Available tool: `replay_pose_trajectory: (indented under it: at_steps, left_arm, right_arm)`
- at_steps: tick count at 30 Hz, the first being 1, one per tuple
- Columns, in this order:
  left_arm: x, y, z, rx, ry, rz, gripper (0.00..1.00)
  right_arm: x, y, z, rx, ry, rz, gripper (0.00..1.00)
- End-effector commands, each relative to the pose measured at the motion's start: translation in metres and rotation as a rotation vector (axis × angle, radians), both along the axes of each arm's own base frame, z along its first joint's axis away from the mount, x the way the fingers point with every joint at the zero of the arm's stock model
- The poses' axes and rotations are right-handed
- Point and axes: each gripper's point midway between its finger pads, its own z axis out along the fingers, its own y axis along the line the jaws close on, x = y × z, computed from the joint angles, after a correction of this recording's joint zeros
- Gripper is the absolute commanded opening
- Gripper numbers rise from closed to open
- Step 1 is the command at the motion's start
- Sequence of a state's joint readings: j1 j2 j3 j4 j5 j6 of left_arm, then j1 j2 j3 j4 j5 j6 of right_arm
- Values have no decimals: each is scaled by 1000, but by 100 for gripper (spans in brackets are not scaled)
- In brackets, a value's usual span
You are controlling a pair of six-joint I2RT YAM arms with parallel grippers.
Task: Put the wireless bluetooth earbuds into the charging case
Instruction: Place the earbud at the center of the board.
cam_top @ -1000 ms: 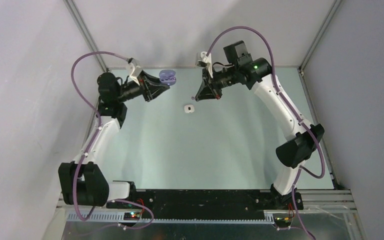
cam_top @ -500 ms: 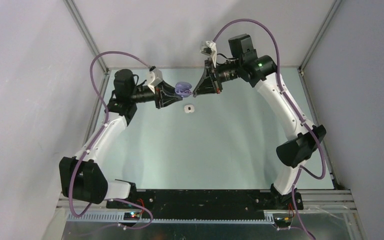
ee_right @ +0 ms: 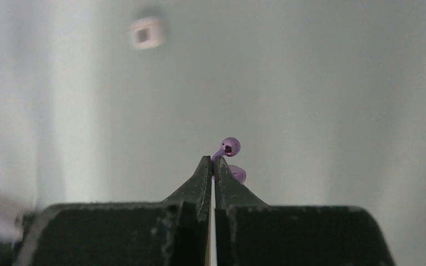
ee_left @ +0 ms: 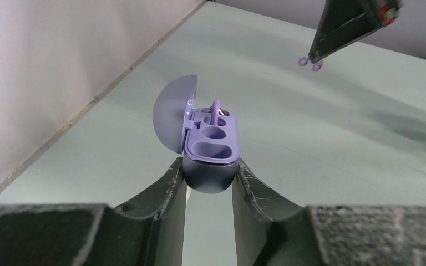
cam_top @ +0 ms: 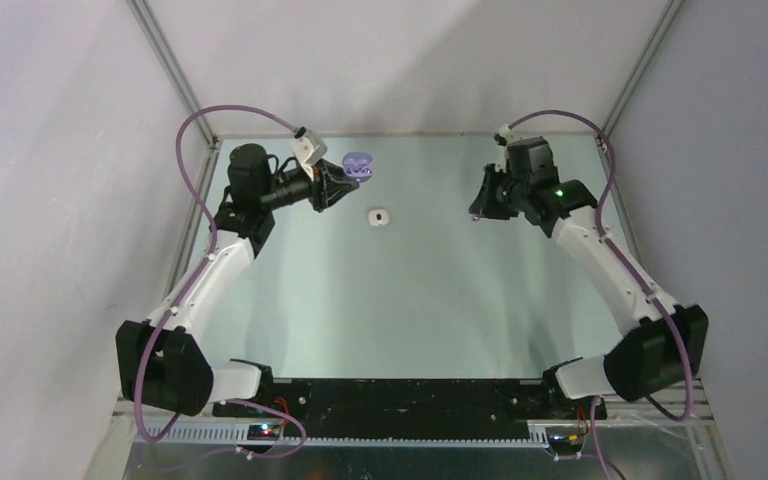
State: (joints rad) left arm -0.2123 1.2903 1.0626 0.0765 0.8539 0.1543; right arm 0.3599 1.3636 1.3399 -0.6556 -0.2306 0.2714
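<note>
My left gripper is shut on an open purple charging case and holds it above the far left of the table. In the left wrist view the case sits between my fingers with its lid swung left, and one purple earbud stands in a far socket. My right gripper is shut on a second purple earbud, well above the table's far right. Another purple rounded shape shows beside that fingertip; I cannot tell what it is. No white earbuds show on their own.
A small white square object lies on the green table between the two grippers, and it also shows in the right wrist view. The enclosure's walls and frame posts bound the far edge and both sides.
My right gripper has pulled away from the case, moving right and down, still holding a purple earbud. My left gripper has drawn the case slightly farther back.
</note>
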Motion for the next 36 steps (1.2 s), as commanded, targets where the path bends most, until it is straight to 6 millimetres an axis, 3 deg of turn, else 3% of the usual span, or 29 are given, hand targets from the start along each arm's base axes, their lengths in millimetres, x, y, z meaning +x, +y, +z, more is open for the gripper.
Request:
replay_pose_trajectory:
  at_steps: [1, 4, 7, 9, 15, 20, 23, 24, 27, 31, 33, 36]
  left_arm:
    - [1, 1, 28, -57, -38, 45, 0]
    - [3, 2, 29, -59, -28, 61, 0]
    - [3, 1, 28, -57, -27, 68, 0]
    - [1, -1, 28, -57, -27, 57, 0]
    - [-11, -16, 30, -55, -34, -13, 0]
    - [-14, -27, 32, -60, -30, -59, 0]
    - [-11, -28, 36, -65, -26, -59, 0]
    - [-9, -28, 33, -61, -19, -56, 0]
    - [-5, -28, 33, -45, -19, -48, 0]
    - [-3, -26, 36, -34, -35, -44, 0]
    - [0, -26, 40, -33, -51, -36, 0]
    - [5, -25, 45, -37, -65, -22, 0]
  right_arm:
    - [40, -84, -59, -133, 144, -626, 0]
    - [44, -101, -106, -164, 262, -822, 0]
    - [38, -103, -146, -196, 361, -928, 0]
    - [36, -98, -161, -188, 414, -946, 0]
    - [29, -99, -196, -174, 541, -1040, 0]
    - [24, -93, -212, -151, 617, -1055, 1]
    - [26, -87, -222, -130, 652, -1036, 23]
    - [27, -88, -222, -131, 653, -1032, 26]
    - [39, -95, -207, -118, 644, -986, 42]
    - [70, -112, -156, -109, 530, -826, 55]
    - [88, -107, -122, -72, 450, -634, 60]
    - [107, -84, -68, -50, 277, -172, 66]
